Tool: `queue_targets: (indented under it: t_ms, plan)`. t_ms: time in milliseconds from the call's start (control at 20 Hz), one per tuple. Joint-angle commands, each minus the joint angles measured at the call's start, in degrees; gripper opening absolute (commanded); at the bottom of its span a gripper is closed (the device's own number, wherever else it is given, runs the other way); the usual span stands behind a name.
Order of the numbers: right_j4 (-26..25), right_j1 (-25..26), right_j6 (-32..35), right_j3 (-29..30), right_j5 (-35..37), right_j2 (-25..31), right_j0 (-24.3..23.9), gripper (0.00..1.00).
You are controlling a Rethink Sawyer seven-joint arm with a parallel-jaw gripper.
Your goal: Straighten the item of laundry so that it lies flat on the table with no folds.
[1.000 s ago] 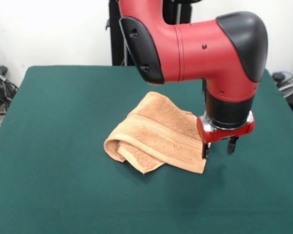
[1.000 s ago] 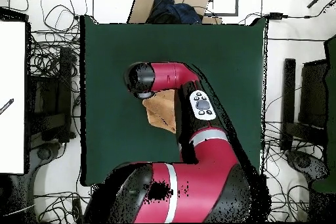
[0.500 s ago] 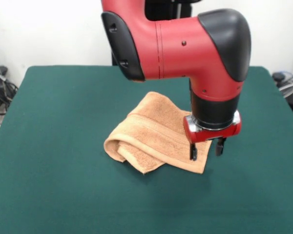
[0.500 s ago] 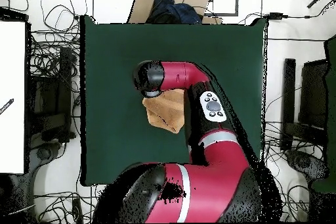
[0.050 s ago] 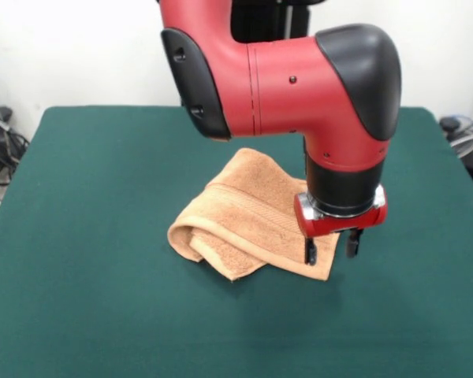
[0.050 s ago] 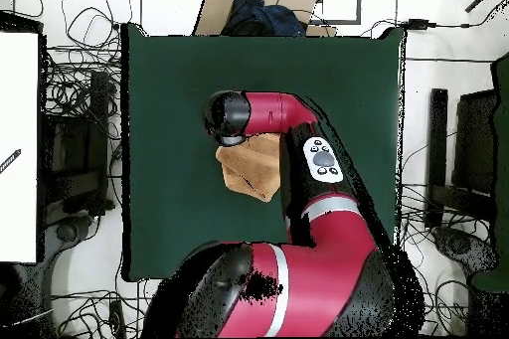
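Note:
The item of laundry, a peach-orange towel (image 5: 248, 216), lies folded over itself near the middle of the green table (image 5: 102, 315), with a rolled fold at its left end and a woven band across its top layer. My gripper (image 5: 329, 250) hangs open just above the towel's right front corner, one finger over the cloth and the other just past its edge. Nothing is between the fingers. From overhead, the arm hides the gripper and covers part of the towel (image 6: 249, 168).
Green table (image 6: 179, 77) surface spreads wide on every side of the towel. Cables and equipment (image 6: 75, 146) crowd the floor beyond the table's edges. A cardboard box (image 6: 249, 2) sits past one table edge.
The arm has shifted left in the front view, carrying the open gripper from beside the towel's right corner to above that corner. The towel has not moved.

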Motion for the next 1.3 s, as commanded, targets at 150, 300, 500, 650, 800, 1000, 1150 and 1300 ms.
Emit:
queue_targets:
  t_ms: [150,300,500,650,800,1000,1150,1300]
  plan:
    - [-2.0,2.4,0.8,-0.5,2.4,0.1,0.9,1.00]
    - [-2.1,2.5,0.7,0.0,1.8,0.2,0.7,1.00]
    - [-2.5,3.4,0.2,-0.8,2.2,0.0,0.9,1.00]
    - [-2.6,4.7,0.0,-0.9,1.8,0.1,0.7,1.00]
    - [-2.6,5.7,0.1,0.0,0.3,0.4,0.1,1.00]
    - [-2.5,6.7,-0.5,-0.7,0.1,0.8,-0.2,1.00]
    - [-2.3,7.0,-0.5,-1.1,0.3,0.9,-0.2,1.00]
    - [-2.2,7.0,-0.4,-1.5,0.5,1.0,-0.1,1.00]
